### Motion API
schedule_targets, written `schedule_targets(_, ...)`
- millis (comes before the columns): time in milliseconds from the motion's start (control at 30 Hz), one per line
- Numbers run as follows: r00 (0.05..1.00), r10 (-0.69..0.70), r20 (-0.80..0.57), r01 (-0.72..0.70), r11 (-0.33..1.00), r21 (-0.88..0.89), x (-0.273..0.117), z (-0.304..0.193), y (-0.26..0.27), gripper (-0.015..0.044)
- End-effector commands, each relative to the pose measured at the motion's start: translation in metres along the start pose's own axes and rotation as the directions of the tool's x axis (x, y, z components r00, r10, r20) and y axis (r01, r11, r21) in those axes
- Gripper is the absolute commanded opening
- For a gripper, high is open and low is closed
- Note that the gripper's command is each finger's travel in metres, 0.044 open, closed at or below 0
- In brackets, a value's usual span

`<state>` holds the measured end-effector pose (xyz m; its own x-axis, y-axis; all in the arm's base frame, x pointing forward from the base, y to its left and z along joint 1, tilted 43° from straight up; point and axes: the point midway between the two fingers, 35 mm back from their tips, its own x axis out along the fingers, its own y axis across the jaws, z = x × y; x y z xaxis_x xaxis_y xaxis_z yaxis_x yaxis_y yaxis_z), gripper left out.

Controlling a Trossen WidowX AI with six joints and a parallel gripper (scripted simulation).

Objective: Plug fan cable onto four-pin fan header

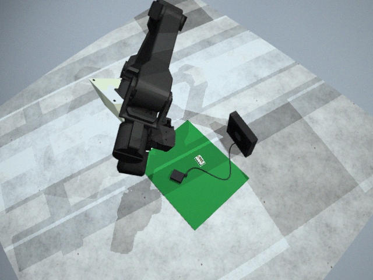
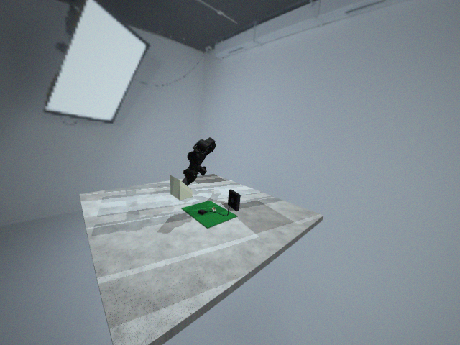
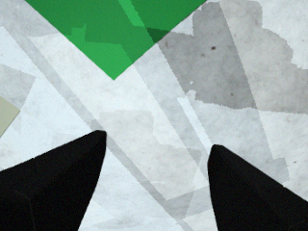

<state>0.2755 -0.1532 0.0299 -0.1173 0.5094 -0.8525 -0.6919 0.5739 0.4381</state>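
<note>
The black plug (image 1: 178, 175) (image 2: 202, 212) lies on the green board (image 1: 197, 207) (image 2: 208, 223) (image 3: 111, 60), left of the white four-pin header (image 1: 199, 160) (image 2: 213, 209) and apart from it. A thin black cable (image 1: 223, 179) runs from the plug in a curve to the black fan (image 1: 242, 133) (image 2: 233, 199), which stands upright at the board's right edge. My gripper (image 3: 158, 148) is open with nothing between its fingers, above the table; the board's corner lies ahead of the fingertips in the wrist view. The fingertips are hidden in the top view.
My arm (image 1: 153, 75) (image 2: 196, 159) reaches over the pale wedge-shaped base block (image 1: 105, 87) (image 2: 180, 189) behind the board and hides part of both in the top view. The block's edge also shows at the left of the wrist view (image 3: 7, 115).
</note>
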Motion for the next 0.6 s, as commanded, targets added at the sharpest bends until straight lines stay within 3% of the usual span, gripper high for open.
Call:
schedule_targets(0,0.997,0.076,-0.005,-0.074,0.987,0.139,0.028,0.052,-0.004,0.0210)
schedule_targets(167,0.987,0.160,-0.027,-0.145,0.942,0.303,0.065,0.108,0.001,0.0210)
schedule_targets(433,0.986,0.163,-0.028,-0.147,0.940,0.309,0.069,0.110,0.002,0.0210)
schedule_targets(567,0.986,0.163,-0.027,-0.147,0.940,0.309,0.104,0.119,0.004,0.0210)
